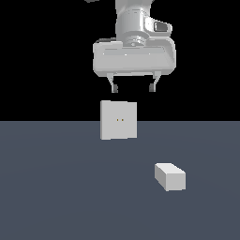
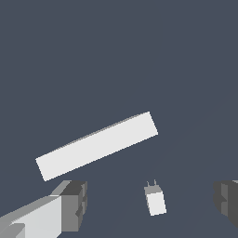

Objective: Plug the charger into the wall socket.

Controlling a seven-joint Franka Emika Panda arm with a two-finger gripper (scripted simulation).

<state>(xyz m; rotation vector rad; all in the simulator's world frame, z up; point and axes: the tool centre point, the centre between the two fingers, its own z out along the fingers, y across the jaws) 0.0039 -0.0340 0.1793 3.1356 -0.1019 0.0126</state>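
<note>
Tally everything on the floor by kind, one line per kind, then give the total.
Charger: 1, a small light-grey block lying on the floor
Wall socket: 1, an upright square plate with two tiny holes
Total: 2
</note>
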